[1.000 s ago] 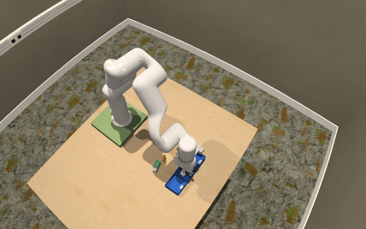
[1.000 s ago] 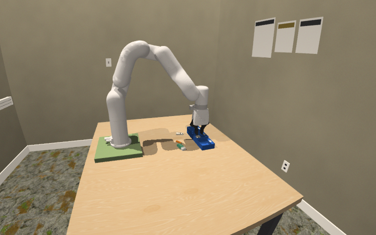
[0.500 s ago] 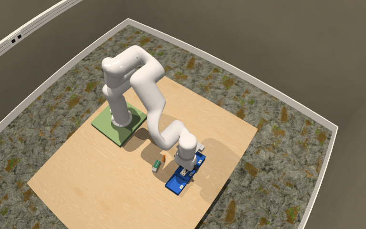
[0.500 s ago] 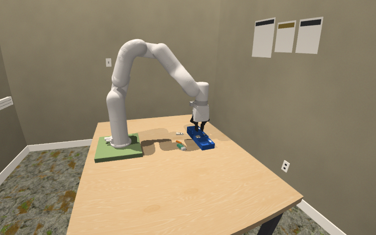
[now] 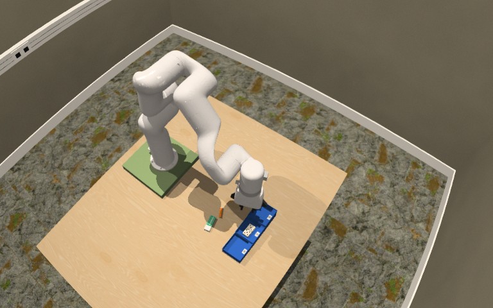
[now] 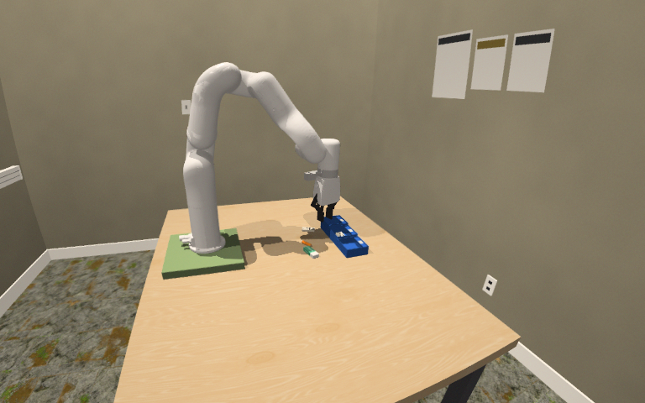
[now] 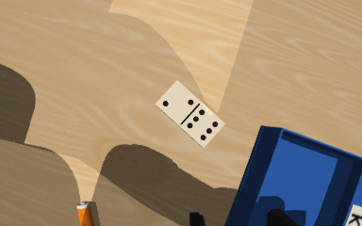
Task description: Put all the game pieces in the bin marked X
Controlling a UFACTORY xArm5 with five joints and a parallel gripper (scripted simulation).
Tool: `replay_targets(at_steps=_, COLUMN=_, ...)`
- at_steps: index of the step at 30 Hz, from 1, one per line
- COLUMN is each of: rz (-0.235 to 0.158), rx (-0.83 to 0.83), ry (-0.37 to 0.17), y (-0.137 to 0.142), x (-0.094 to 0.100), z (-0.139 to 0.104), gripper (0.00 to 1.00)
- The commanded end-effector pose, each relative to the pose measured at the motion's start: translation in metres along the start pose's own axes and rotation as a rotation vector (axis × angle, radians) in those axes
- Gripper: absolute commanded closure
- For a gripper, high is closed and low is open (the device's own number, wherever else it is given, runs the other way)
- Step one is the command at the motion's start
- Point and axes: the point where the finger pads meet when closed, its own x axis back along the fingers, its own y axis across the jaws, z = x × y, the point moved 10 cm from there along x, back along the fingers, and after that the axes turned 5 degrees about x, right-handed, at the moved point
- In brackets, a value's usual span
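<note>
A white domino (image 7: pixel 190 113) (image 6: pixel 308 228) lies flat on the table, left of a row of three joined blue bins (image 5: pixel 230 248) (image 6: pixel 351 247). The end bin (image 7: pixel 305 174) bears a K label (image 7: pixel 355 218) and is empty. A second domino (image 5: pixel 248 230) (image 6: pixel 339 232) lies flat in the middle bin. My gripper (image 5: pixel 241 206) (image 6: pixel 325 215) (image 7: pixel 237 221) hangs low over the K bin's left wall, beside the loose domino. Its fingers are partly open and hold nothing. The other bin labels are too small to read.
An orange battery (image 5: pixel 221 212) (image 6: pixel 306 243) (image 7: pixel 86 214) and a green and white eraser (image 5: pixel 210 222) (image 6: pixel 311 253) lie on the table left of the bins. The arm's green base plate (image 5: pixel 142 167) is farther left.
</note>
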Motion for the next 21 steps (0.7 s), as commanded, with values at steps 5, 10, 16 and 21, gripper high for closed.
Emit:
replay_targets(at_steps=5, rz=-0.005, rx=0.280, ry=-0.004, y=-0.015, x=0.003, z=0.072, gripper=0.58)
replay_targets(at_steps=10, rz=-0.003, rx=0.415, ry=-0.004, y=-0.015, x=0.003, z=0.072, gripper=0.58)
replay_targets(at_steps=16, rz=-0.006, rx=0.585, ry=-0.006, y=-0.015, x=0.003, z=0.073, gripper=0.58)
replay_targets(at_steps=21, rz=-0.008, rx=0.726, ry=-0.008, y=-0.016, x=0.003, z=0.073, gripper=0.58)
